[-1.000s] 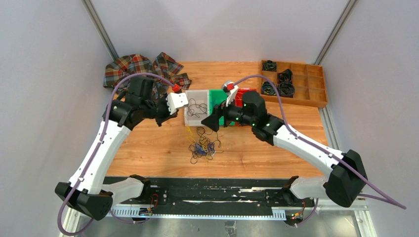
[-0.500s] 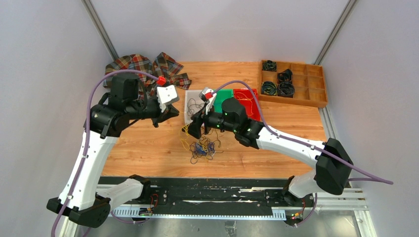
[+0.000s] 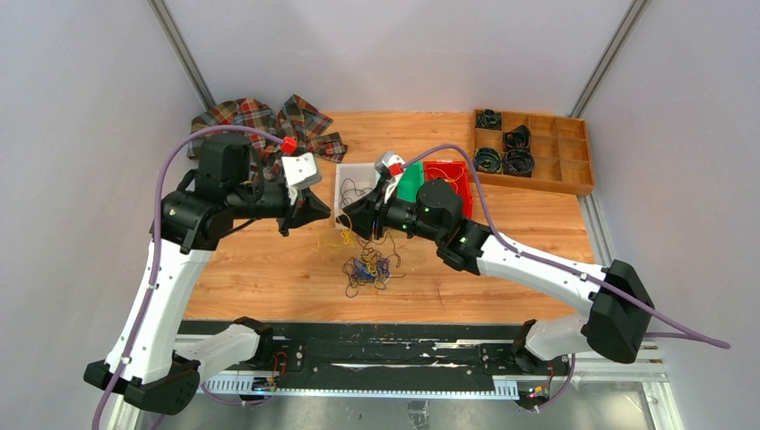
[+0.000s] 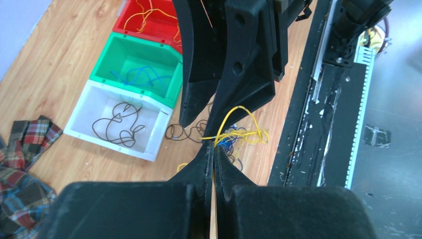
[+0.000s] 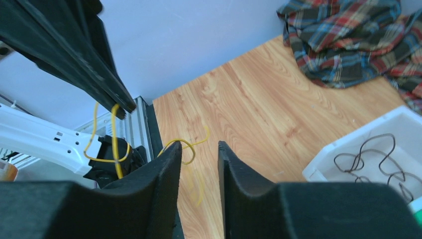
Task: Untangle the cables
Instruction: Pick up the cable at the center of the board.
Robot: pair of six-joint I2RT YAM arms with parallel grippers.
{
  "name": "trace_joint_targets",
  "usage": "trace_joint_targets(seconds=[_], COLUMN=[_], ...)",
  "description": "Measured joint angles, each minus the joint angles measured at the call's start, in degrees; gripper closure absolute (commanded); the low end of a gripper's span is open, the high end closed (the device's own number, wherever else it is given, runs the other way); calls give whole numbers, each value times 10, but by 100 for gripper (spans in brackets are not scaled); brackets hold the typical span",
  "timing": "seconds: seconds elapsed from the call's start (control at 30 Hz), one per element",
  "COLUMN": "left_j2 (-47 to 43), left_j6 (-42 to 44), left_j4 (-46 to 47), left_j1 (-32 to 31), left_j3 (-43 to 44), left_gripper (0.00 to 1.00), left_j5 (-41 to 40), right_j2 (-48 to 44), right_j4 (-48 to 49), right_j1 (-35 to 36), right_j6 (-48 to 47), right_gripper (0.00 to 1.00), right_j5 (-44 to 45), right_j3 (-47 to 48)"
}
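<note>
**Two hands meet above the tangle**

A loose knot of hair-thin yellow, blue and black cables [image 3: 366,267] lies on the wooden tabletop [image 3: 269,273], just on the near side of a white plastic bin [image 4: 97,102]. The white left arm [image 3: 166,287] and right arm [image 3: 538,264] both reach inward, their tips nearly meeting above the knot. The left hand [image 4: 213,149] is pressed together on one yellow strand [image 5: 115,127] leading up from it. The right hand [image 5: 198,154] has its fingers apart, gripping nothing.

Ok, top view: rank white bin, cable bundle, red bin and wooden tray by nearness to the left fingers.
1. White bin, right beside them.
2. Cable bundle, toward the arm bases.
3. Red bin, farther right.
4. Wooden tray, far right corner.
</note>
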Motion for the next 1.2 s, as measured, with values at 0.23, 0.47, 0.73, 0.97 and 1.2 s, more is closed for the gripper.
trace_joint_targets(seconds=[0.23, 0.47, 0.73, 0.97, 1.2], left_j2=[0, 0, 2, 4, 10], left_j6=[-7, -6, -2, 3, 3], left_j4=[0, 0, 0, -1, -1], left_j1=[0, 0, 0, 0, 0], left_j3=[-5, -7, -7, -7, -6], left_gripper=[99, 100, 100, 100, 99], left_j5=[9, 9, 0, -5, -7], right_j2=[-13, -23, -60, -98, -115], right_j4=[9, 1, -26, -57, -106], right_j1=[0, 0, 0, 0, 0], right_j6=[17, 32, 34, 35, 19], right_gripper=[86, 99, 99, 60, 28], right_j5=[-31, -56, -60, -63, -73], right_j3=[0, 0, -13, -29, -28])
